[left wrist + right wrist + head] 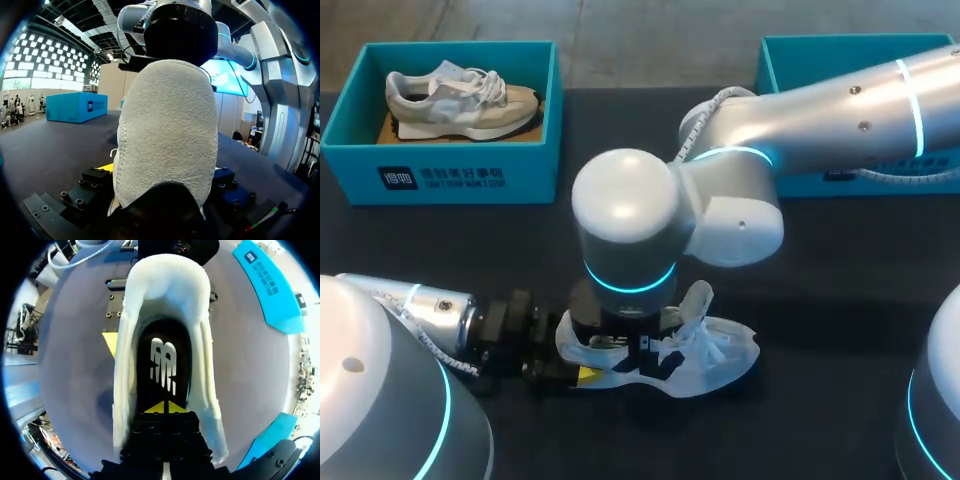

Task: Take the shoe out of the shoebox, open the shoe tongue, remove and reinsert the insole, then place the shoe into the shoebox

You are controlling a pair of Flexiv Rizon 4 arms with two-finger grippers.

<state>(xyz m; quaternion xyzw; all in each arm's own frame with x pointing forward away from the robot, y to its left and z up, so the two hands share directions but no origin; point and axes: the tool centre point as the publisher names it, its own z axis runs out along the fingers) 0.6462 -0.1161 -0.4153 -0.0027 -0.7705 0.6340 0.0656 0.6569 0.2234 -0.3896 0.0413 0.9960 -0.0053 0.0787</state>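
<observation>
— What was hidden?
— From above, the wrist of the right arm (820, 110) covered the middle of the white shoe (720, 355). Its toe, laces, heel rim and part of its near side showed. The right box (790, 60), at the far right corner of the desk (840, 260), was mostly behind that arm too.
— And the left gripper?
— The left gripper (162, 175) held the shoe by the heel, a finger on either side. In its own view the heel blocked the middle, with one yellow tip (105, 166) peeking out.
— The right gripper?
— The right gripper (164, 408) was down inside the shoe, tips pressed together over the black insole (164, 365). I couldn't tell whether they pinched it.
— Where did the shoe lie?
— By the desk's near edge, around the middle, toe toward the right edge. A tan shoe (460, 100) sat in the left box (440, 175) at the far left corner.
</observation>
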